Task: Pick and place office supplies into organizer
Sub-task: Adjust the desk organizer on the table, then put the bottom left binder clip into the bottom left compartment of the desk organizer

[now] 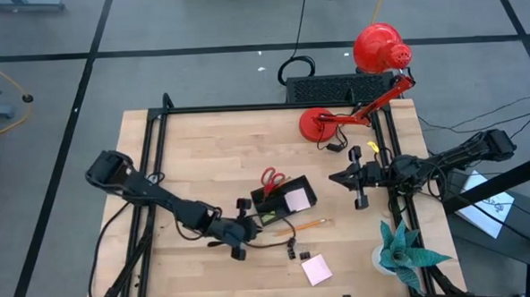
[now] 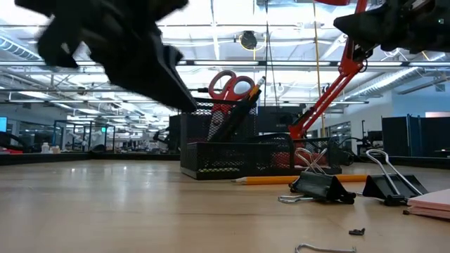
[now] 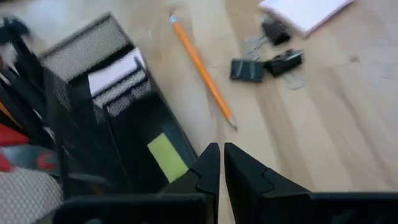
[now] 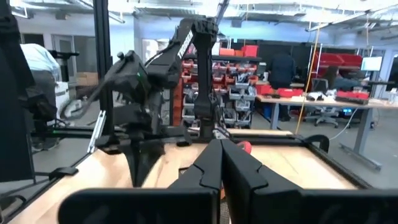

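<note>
Pale wooden desk point(image 1: 202, 142): a thin, stiff, light orange pencil point(image 3: 202, 68) lies beside the black mesh organizer point(image 3: 87, 81); mid-shaft is best gripped. Left end effector point(image 3: 221, 165) nearly closed, empty; right end effector point(image 4: 221, 162) closed.

1. Table point(image 1: 202, 142): pale wood, smooth matt grain.
2. Organizer point(image 2: 232, 158): black wire mesh, matt.
3. Binder clips point(image 2: 320, 188): black metal with shiny wire handles.
4. Pencil point(image 3: 202, 70): orange painted wood.
5. Sticky-note pad point(image 1: 317, 269): pink paper.
6. Desk lamp point(image 1: 379, 47): glossy red.
</note>
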You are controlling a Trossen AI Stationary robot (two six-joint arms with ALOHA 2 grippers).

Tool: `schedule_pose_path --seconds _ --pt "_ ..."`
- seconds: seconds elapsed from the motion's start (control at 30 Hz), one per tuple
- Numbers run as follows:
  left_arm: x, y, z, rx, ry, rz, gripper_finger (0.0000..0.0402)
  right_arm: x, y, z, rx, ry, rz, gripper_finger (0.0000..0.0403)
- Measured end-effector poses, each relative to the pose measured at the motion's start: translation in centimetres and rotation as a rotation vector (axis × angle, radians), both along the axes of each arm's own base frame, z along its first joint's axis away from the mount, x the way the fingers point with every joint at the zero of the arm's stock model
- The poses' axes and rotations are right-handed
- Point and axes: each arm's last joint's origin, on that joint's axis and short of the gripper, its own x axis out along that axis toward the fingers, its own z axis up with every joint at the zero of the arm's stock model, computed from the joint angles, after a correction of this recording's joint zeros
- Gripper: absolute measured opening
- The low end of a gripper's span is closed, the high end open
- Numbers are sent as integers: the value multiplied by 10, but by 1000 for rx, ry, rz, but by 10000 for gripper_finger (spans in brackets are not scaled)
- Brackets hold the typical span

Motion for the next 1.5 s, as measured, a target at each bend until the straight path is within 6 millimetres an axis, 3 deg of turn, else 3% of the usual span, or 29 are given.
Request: schedule_pose_path --seconds 0.33,0.73,0.93,1.03,1.3,1.4,1.5 --pt "19 0 -47 18 7 46 30 0 0 -1 12 8 2 0" --pt "15 20 -52 159 87 192 31 0 0 -1 12 8 2 0" --pt "14 25 -50 193 116 150 31 0 0 -2 20 16 3 0" --pt "6 13 -27 208 94 10 31 0 0 -2 22 17 4 0" --pt "-48 -23 78 175 -161 -223 31 1 0 -2 28 23 4 0" --pt "-63 -27 106 -61 -262 -188 31 1 0 -2 37 20 5 0" --pt "-68 -29 128 -346 -315 -284 31 1 0 -2 42 19 6 0"
